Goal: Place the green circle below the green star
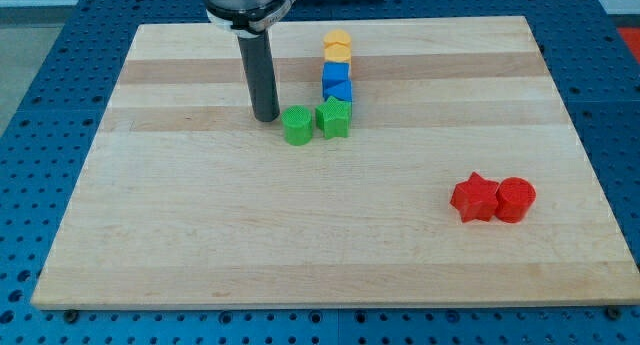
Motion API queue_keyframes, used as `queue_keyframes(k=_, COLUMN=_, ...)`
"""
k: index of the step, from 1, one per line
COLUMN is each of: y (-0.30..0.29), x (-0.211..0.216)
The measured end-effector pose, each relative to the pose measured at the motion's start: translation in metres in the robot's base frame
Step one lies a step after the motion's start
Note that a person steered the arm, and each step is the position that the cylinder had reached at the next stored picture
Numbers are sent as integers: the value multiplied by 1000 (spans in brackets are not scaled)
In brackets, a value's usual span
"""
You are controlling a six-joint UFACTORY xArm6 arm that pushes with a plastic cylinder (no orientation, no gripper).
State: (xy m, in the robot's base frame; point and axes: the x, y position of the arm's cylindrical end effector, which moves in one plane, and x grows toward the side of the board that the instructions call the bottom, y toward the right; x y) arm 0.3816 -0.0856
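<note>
Overhead, the arm enters from the view's top, its grey collar cut off by the frame edge, and the straight dark rod hangs upright down to the tabletop (200, 245). My tip (266, 118) rests on the wood just to the view's left of the green circle (297, 125), close beside it; whether the two touch I cannot tell. This arm carries no fingers at all, only the rod, so nothing is held or clamped.

The green circle sits just left of the green star (334, 117), the two side by side and nearly touching, with the circle a shade lower in the view. Above the star runs a short column: a blue block (337, 84), whose shape is hard to make out and may be two pieces stacked in line, and above that two yellow blocks (338, 45), also of unclear shape. Well apart, toward the view's lower right, a red star (474, 197) and a red circle (516, 199) stand touching.

No writing or label can be read on any block or on the arm. A blue perforated base (40, 105) surrounds the tabletop.
</note>
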Motion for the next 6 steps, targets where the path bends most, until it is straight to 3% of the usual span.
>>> queue_keyframes(k=6, y=32, x=18)
